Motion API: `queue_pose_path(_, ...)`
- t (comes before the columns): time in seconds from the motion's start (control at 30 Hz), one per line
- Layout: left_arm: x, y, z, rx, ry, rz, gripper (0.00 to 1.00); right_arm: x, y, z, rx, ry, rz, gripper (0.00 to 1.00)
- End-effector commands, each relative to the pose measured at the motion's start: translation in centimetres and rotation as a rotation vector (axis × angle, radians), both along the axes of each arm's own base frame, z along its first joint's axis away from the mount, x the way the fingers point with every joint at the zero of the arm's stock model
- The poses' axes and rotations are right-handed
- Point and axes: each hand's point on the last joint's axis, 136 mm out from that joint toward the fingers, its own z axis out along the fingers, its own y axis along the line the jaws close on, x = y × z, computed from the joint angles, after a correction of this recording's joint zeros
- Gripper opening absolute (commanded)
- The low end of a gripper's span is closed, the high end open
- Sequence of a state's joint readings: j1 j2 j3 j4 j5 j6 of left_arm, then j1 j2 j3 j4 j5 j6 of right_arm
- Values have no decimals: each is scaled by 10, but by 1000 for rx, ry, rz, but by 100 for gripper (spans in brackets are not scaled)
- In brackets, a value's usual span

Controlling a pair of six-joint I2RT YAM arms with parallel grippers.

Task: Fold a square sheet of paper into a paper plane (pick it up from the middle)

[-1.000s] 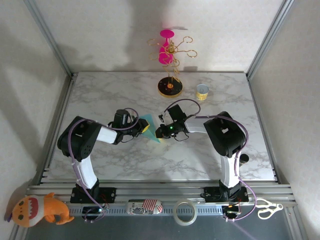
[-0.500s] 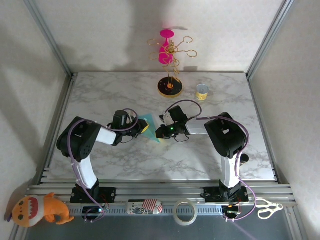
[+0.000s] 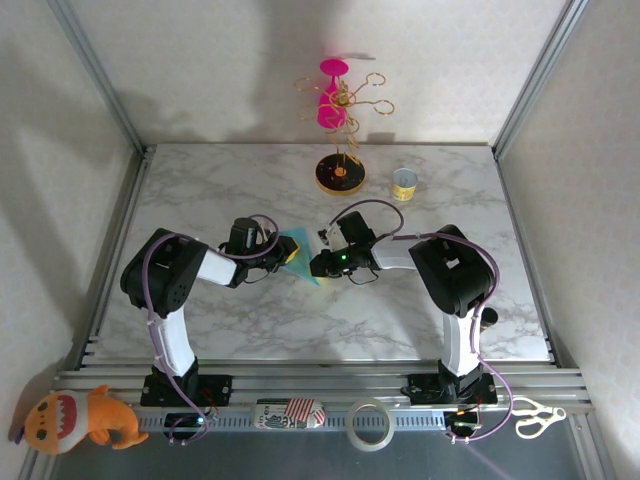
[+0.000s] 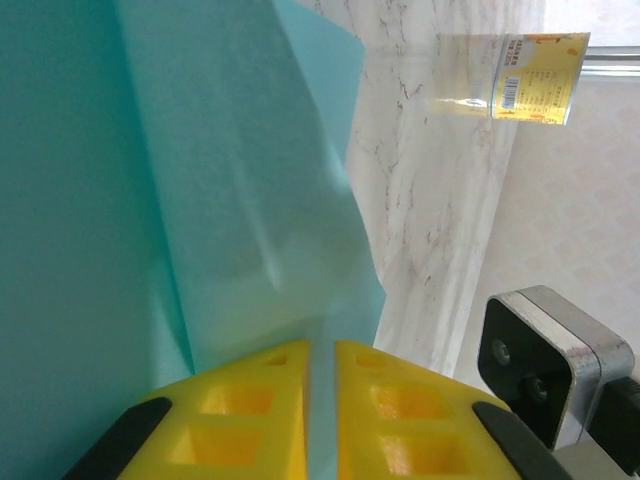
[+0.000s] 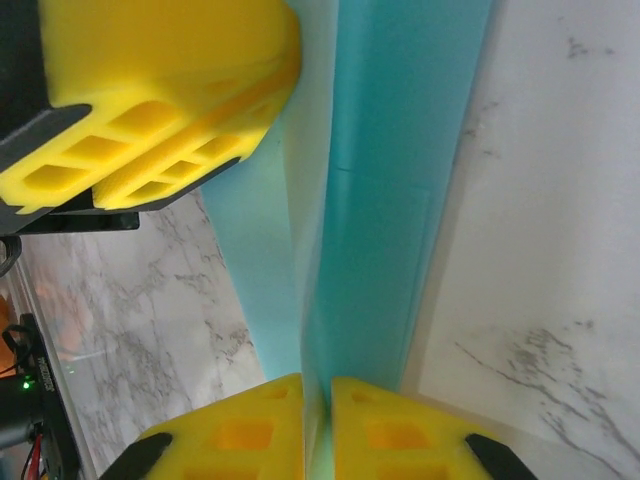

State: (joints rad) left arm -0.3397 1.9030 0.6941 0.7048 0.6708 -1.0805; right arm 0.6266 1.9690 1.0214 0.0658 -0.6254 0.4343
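The teal sheet of paper (image 3: 300, 243) is held off the marble table between both grippers, folded into several layers with a point toward the front. Whether it has the paper plane's shape I cannot tell. My left gripper (image 3: 290, 256) grips its left side. In the left wrist view the creased paper (image 4: 200, 180) runs down into the narrow slit of that gripper (image 4: 320, 345). My right gripper (image 3: 318, 266) grips from the right. In the right wrist view a folded edge (image 5: 390, 150) passes between its pads (image 5: 317, 380), with the left gripper's yellow fingers (image 5: 160, 90) close above.
A wire stand with a round black-and-yellow base (image 3: 340, 175) and a pink glass (image 3: 332, 95) stands at the back. A yellow can (image 3: 404, 184) (image 4: 530, 75) sits to its right. A plush toy (image 3: 75, 420), tape roll (image 3: 368, 424) and scissors (image 3: 535, 415) lie along the front rail.
The left arm's elbow has shifted slightly. Both grippers and the paper between them stay almost where they were.
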Motion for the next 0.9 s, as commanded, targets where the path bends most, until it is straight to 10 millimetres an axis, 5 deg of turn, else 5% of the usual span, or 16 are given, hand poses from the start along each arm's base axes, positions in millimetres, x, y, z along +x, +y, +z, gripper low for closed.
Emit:
queue_pose_path(0.0,2,-8,0,-4,-16,-31,14,-13,-38,-64,-227,56,-47,17)
queue_pose_path(0.87,9,-14,8,4,-38,-51,14,-17,-52,-86,-314,-3,-33,5)
